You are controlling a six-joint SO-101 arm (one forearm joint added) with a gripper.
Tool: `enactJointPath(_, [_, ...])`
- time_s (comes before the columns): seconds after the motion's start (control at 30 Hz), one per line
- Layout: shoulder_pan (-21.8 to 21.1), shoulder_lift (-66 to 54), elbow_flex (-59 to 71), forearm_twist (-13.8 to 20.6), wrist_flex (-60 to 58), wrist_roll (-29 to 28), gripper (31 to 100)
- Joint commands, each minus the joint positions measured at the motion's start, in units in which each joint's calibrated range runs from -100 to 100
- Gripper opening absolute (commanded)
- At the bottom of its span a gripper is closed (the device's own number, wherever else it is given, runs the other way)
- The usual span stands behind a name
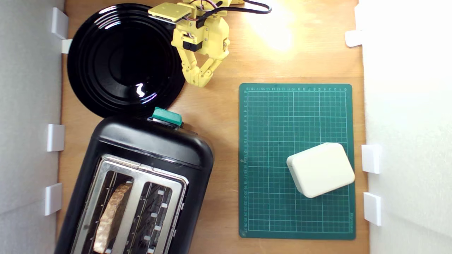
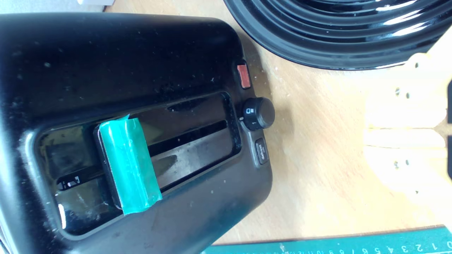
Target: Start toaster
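The glossy black toaster [image 1: 141, 176] lies at the lower part of the exterior view's left, its silver top plate facing the camera. A browned slice of bread [image 1: 111, 218] sits in one slot; the other slot holds nothing. The teal-green lever knob [image 1: 166, 117] sticks out of the toaster's end face toward the arm. My yellow gripper [image 1: 200, 80] hangs above the wood, apart from the lever, fingertips together and holding nothing. In the wrist view the toaster [image 2: 116, 70], its lever knob [image 2: 129, 165] and a round dial [image 2: 259, 113] show, with my gripper [image 2: 402, 128] pale and blurred.
A round black plate [image 1: 123, 60] lies beside the gripper and just beyond the toaster's lever end. A green cutting mat [image 1: 296, 123] on the exterior view's right carries a cream box [image 1: 320, 169]. White walls with brackets [image 1: 55, 137] border the wooden table.
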Motion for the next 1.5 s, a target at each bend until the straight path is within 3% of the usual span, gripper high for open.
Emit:
enactJointPath(0.0, [0.2, -0.7, 0.4, 0.1, 0.1, 0.0, 31.4])
enactJointPath(0.6, [2.2, -0.6, 0.3, 0.3, 0.0, 0.4, 31.4])
enactJointPath(0.7, [2.2, -0.5, -0.1, 3.1, -0.1, 1.7, 31.4])
enactJointPath(0.83, [2.3, 1.3, -0.5, 4.0, -0.1, 3.4, 31.4])
enactJointPath(1.2, [3.2, 26.1, -27.3, 4.3, -0.1, 8.9, 31.4])
enactJointPath(1.33, [3.0, 32.1, -36.9, 9.3, -0.1, 8.7, 31.4])
enactJointPath(1.47, [2.7, 35.0, -44.4, 9.7, -0.1, 8.8, 31.4])
